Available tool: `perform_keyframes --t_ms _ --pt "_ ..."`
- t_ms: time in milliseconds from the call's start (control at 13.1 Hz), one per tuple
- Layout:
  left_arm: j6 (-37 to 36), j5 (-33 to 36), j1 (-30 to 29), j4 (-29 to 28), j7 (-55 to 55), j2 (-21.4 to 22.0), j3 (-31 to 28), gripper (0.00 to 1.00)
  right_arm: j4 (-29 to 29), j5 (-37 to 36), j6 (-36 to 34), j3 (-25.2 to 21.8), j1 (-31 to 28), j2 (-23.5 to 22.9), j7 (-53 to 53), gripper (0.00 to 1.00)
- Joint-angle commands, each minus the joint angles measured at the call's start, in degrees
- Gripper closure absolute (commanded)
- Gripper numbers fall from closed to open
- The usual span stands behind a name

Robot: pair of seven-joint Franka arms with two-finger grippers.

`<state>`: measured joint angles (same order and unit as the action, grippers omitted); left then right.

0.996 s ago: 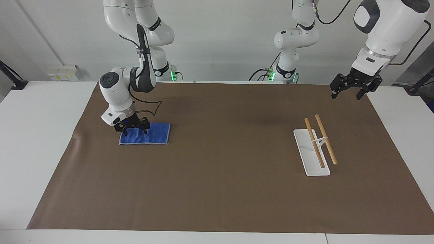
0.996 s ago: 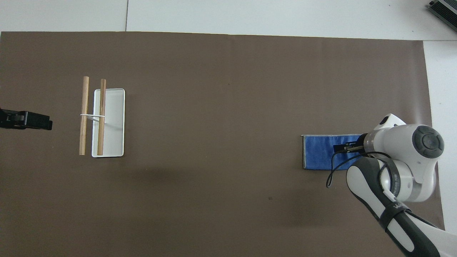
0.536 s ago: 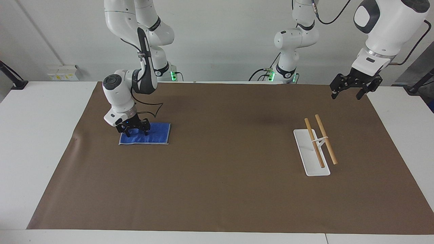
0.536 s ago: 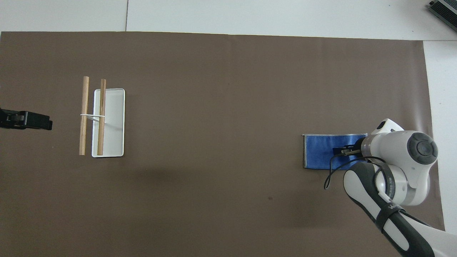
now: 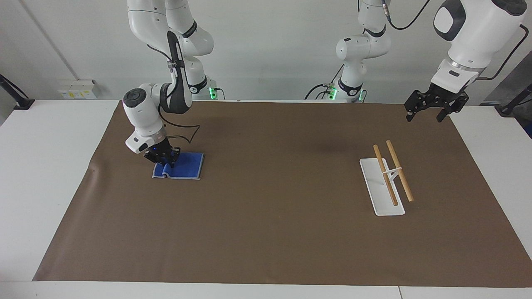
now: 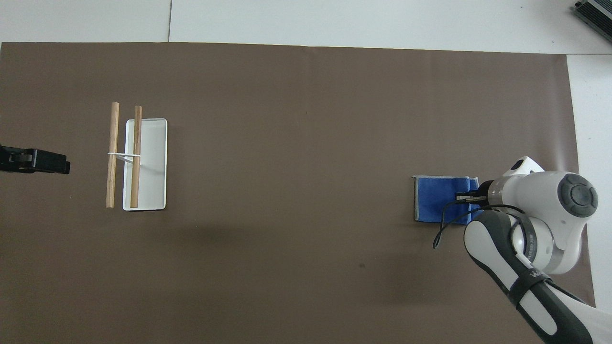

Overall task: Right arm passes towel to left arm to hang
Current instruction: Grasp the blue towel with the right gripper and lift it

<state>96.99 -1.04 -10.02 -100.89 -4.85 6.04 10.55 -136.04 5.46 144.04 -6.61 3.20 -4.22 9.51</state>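
The blue towel (image 5: 183, 170) lies on the brown mat toward the right arm's end of the table; it also shows in the overhead view (image 6: 437, 198). My right gripper (image 5: 163, 159) is shut on the towel's end and has pinched up a fold there; in the overhead view the right gripper (image 6: 466, 197) is half hidden by its own wrist. My left gripper (image 5: 430, 106) hangs in the air over the mat's edge at the left arm's end and waits; only the tip of the left gripper (image 6: 45, 161) shows in the overhead view.
A white rack base (image 5: 381, 187) carrying two wooden rods (image 5: 399, 170) stands toward the left arm's end; the rack base (image 6: 146, 165) also shows in the overhead view. The brown mat (image 5: 274, 216) covers most of the white table.
My right gripper has closed on the towel's end, bunching the cloth. The left arm has not moved.
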Motion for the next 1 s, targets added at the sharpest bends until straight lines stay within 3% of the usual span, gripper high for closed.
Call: perform_keyframes --t_ms 0,307,536,690,920 --pt "0.0 0.7 0.0 -1.3 -0.7 1.3 -0.2 0.00 2.7 1.2 -4.3 0.4 -0.1 1.4 -2.5 1.00" --pt "0.0 0.7 0.0 -1.3 -0.7 1.3 -0.2 0.00 8.7 1.2 -9.2 0.4 2.2 3.3 -6.2 1.00" --pt "0.0 0.7 0.0 -1.3 -0.7 1.3 -0.2 0.00 17.3 1.6 -16.0 0.5 3.9 3.1 -9.6 1.00" --pt "0.0 0.7 0.0 -1.3 -0.7 1.3 -0.2 0.00 21.5 9.3 -17.8 0.4 5.3 2.8 -11.2 1.00" --pt "0.0 0.7 0.0 -1.3 -0.7 1.3 -0.2 0.00 22.7 23.2 -17.5 0.4 5.3 2.8 -12.1 1.00"
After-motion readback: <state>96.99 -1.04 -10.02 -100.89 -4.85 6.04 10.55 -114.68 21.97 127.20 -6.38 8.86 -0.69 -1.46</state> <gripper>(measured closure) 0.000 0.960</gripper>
